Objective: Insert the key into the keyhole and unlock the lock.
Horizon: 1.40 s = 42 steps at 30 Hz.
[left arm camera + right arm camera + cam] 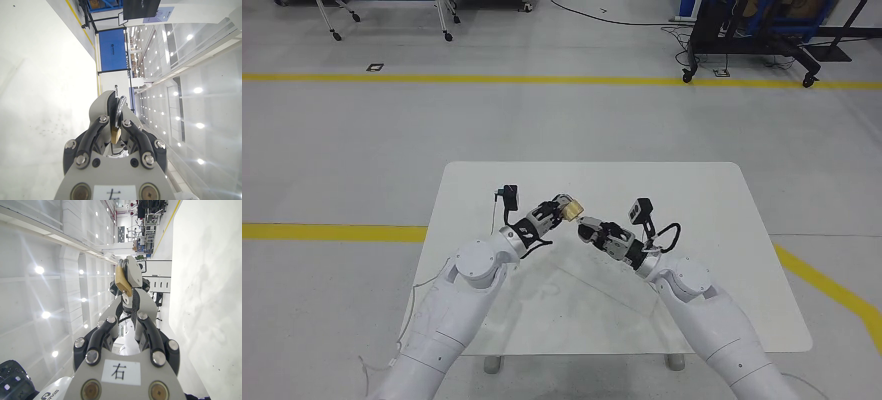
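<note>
Lock (121, 279), a smooth brass block, is hanging over the white table (692, 200) between both arms, with the left gripper (118, 104) closing narrowly on its curved steel shackle (122, 100). Flat silvery key (125, 299) is sitting in the keyhole at its base, and the right gripper (129, 297) is closing on the key's head with its ribbed black pads (134, 302).

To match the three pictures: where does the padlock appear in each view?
Top view: padlock over the table, near its middle.
Left wrist view: padlock clamped in the left tool.
Right wrist view: padlock just beyond the right tool, key at its base.
Shared landmark: the white table.
</note>
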Available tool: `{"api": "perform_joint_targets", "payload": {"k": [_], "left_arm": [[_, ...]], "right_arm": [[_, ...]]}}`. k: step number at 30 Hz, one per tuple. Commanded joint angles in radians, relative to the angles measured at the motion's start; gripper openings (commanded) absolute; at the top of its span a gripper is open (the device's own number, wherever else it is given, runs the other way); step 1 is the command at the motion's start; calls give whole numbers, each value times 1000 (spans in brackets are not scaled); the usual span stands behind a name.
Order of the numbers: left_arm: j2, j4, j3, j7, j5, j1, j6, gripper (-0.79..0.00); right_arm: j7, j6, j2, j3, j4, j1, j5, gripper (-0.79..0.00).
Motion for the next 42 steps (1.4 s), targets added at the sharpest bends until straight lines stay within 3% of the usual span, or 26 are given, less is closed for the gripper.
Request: {"api": "perform_joint_targets", "payload": {"k": [1, 6, 8, 20, 22, 30, 36, 41, 42], "left_arm": [[0, -2, 0, 0, 3, 1, 0, -785], [-1, -12, 7, 6, 18, 7, -1, -785], [0, -15, 7, 7, 25, 9, -4, -785], [6, -27, 17, 22, 150, 30, -157, -785], [6, -33, 17, 27, 156, 37, -188, -785], [9, -47, 9, 33, 179, 49, -263, -785], [10, -57, 4, 50, 186, 60, -291, -785], [11, -57, -4, 55, 178, 62, -291, -785], [11, -56, -5, 56, 176, 62, -286, -785]], "right_arm": [[1, 0, -1, 0, 5, 2, 4, -674], [7, 11, -5, -4, 21, 12, 23, -717], [11, 15, -7, -4, 30, 16, 35, -785], [100, 73, -17, 11, 78, 32, 192, -785], [154, 116, -21, 17, 92, 33, 291, -785], [299, 247, -26, 26, 160, 64, 429, -785], [367, 324, -31, 22, 207, 87, 484, -785], [348, 295, -30, 25, 223, 98, 449, -785], [338, 283, -30, 26, 221, 98, 432, -690]]}}
